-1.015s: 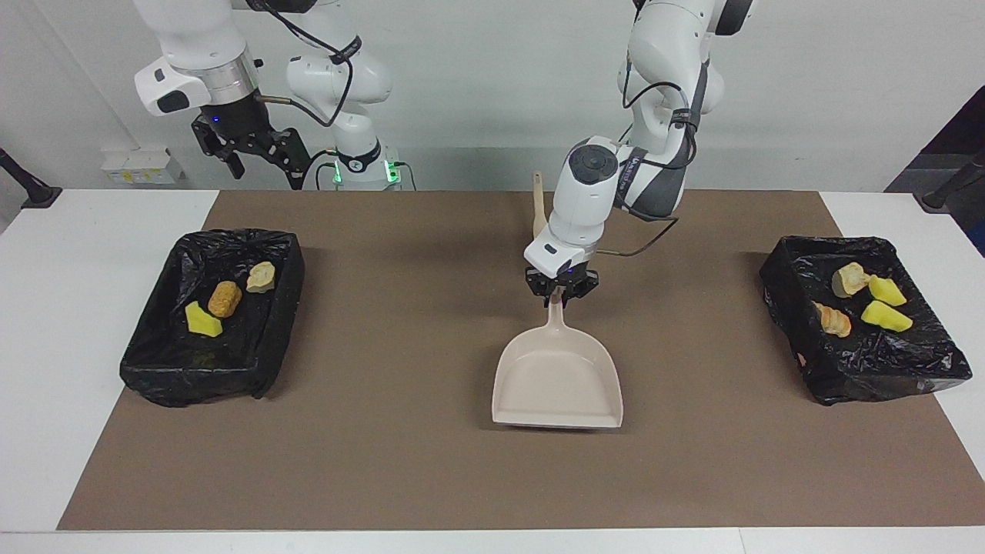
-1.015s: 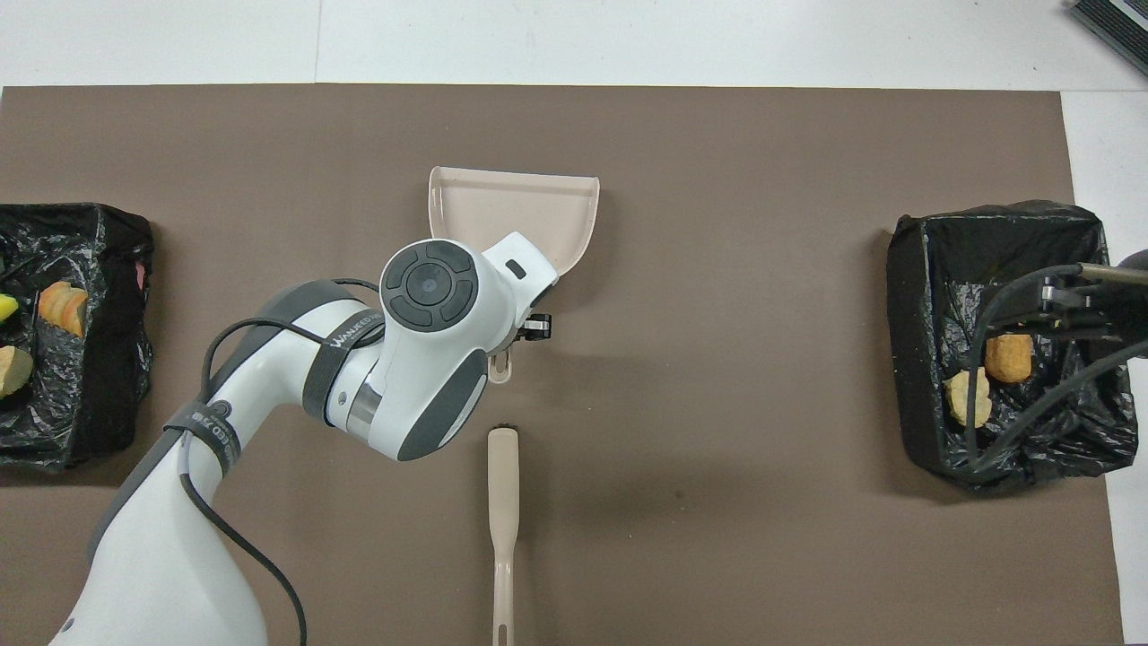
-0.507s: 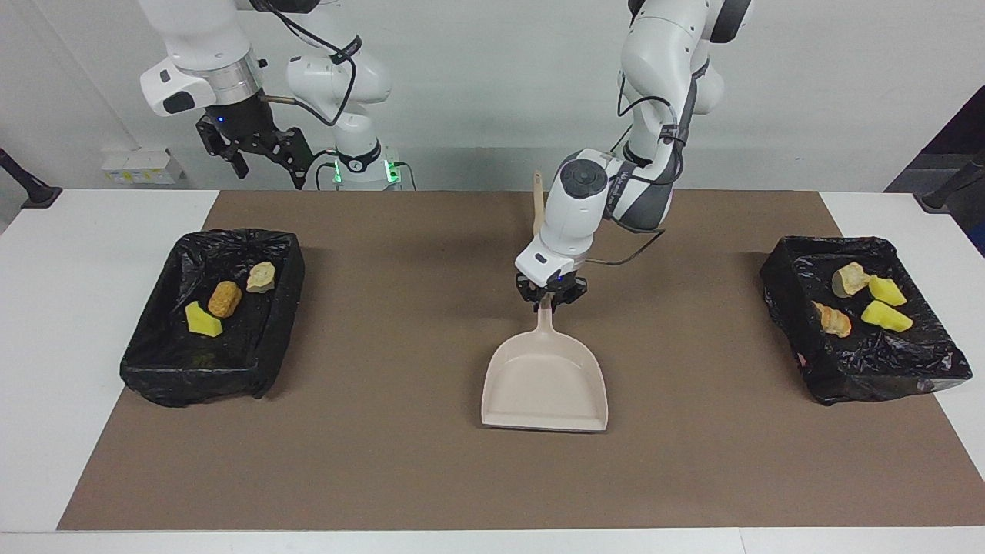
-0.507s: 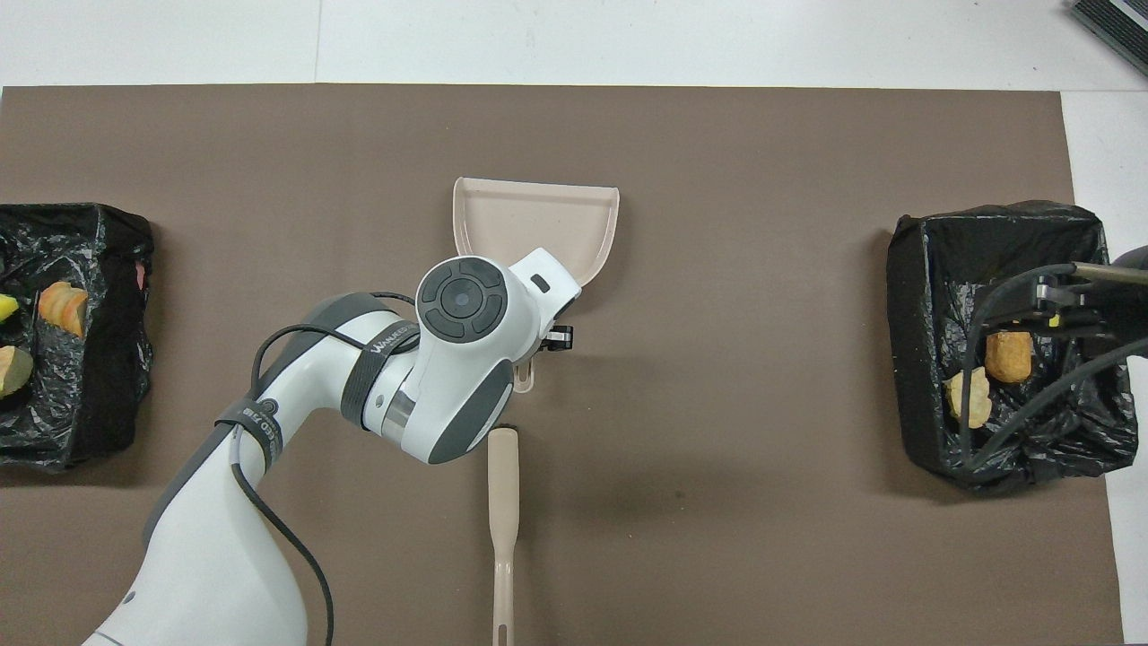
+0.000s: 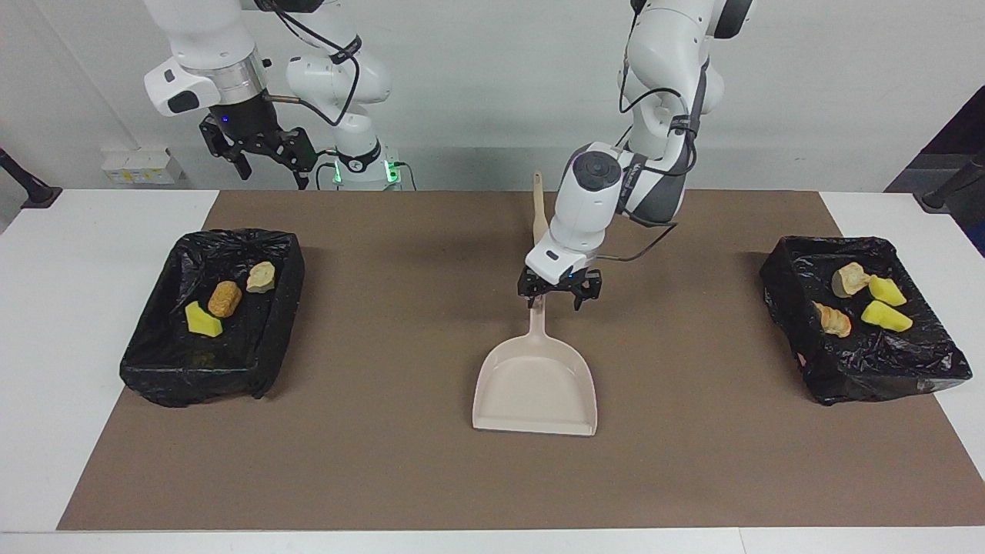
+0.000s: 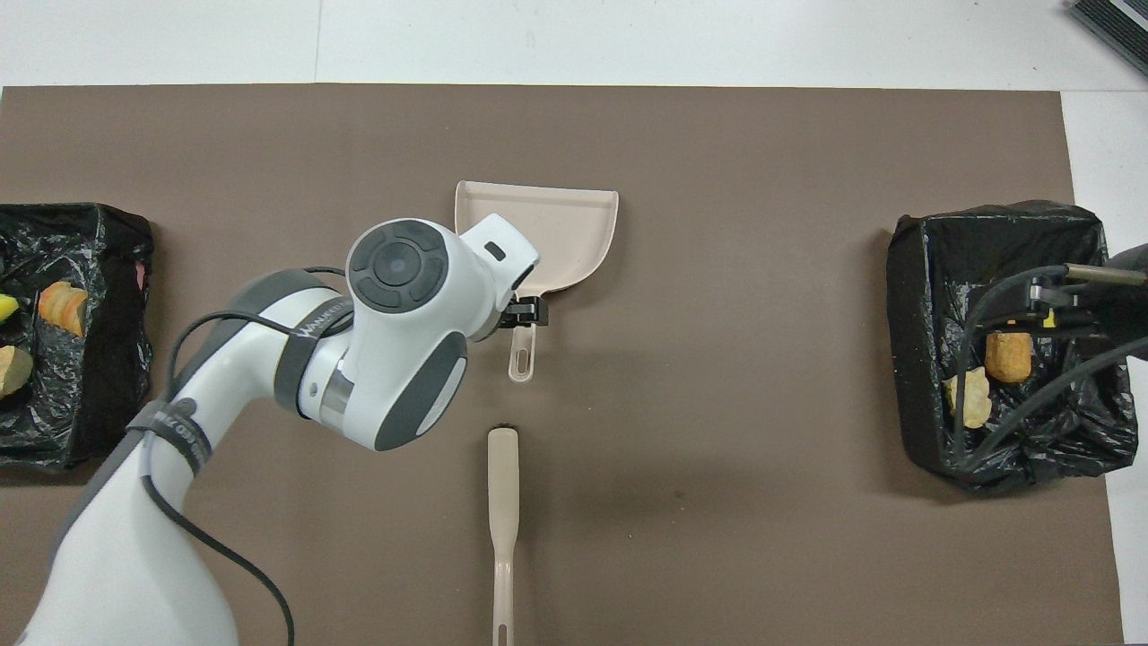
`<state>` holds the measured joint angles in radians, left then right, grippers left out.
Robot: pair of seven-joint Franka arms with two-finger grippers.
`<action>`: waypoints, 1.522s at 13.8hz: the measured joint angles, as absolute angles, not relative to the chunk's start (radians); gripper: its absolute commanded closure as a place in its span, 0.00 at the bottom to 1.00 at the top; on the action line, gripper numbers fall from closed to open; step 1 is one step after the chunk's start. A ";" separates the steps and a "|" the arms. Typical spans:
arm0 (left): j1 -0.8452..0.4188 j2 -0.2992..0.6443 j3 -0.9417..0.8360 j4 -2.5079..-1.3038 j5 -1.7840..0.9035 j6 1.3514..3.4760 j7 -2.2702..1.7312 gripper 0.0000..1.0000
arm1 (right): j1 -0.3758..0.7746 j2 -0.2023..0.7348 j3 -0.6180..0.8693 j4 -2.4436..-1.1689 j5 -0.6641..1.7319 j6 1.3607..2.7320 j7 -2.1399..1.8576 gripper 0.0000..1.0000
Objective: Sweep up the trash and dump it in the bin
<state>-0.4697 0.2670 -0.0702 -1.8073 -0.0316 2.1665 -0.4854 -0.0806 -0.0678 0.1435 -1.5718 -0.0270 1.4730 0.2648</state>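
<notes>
Beige dustpan (image 5: 536,385) is lying mid-mat — our left gripper (image 5: 559,296) is hanging over its handle, fingers spread, gripping nothing; our right gripper (image 5: 262,154) is waiting open, empty.

Smooth plastic dustpan (image 5: 535,385), crinkly glossy bin liners (image 5: 154,369), matt mat (image 5: 369,462).

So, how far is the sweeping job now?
It looks nearly done: the scraps lie in the two black-lined bins, none on the brown mat. The left gripper, open, is over the handle of the empty dustpan on the mat. The brush lies nearer the robots. The right gripper waits, open.
</notes>
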 measured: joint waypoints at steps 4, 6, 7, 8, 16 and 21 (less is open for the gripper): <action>-0.327 0.171 -0.066 -1.798 -0.032 2.020 -0.365 0.00 | -0.081 -0.068 0.144 -1.572 -0.027 1.474 0.265 0.00; -0.249 0.113 -0.064 -1.797 -0.032 1.913 -0.261 0.00 | -0.081 -0.068 0.144 -1.572 -0.027 1.474 0.265 0.00; -0.214 0.084 -0.063 -1.797 -0.032 1.866 -0.216 0.00 | -0.081 -0.068 0.144 -1.572 -0.027 1.474 0.265 0.00; -0.184 0.057 -0.063 -1.797 -0.032 1.827 -0.178 0.00 | -0.081 -0.068 0.144 -1.572 -0.027 1.474 0.265 0.00; -0.013 -0.020 -0.062 -1.790 -0.012 1.733 -0.022 0.00 | -0.081 -0.068 0.144 -1.572 -0.027 1.475 0.265 0.00; 0.003 -0.020 -0.064 -1.781 0.019 1.728 -0.008 0.00 | -0.081 -0.068 0.144 -1.572 -0.026 1.475 0.265 0.00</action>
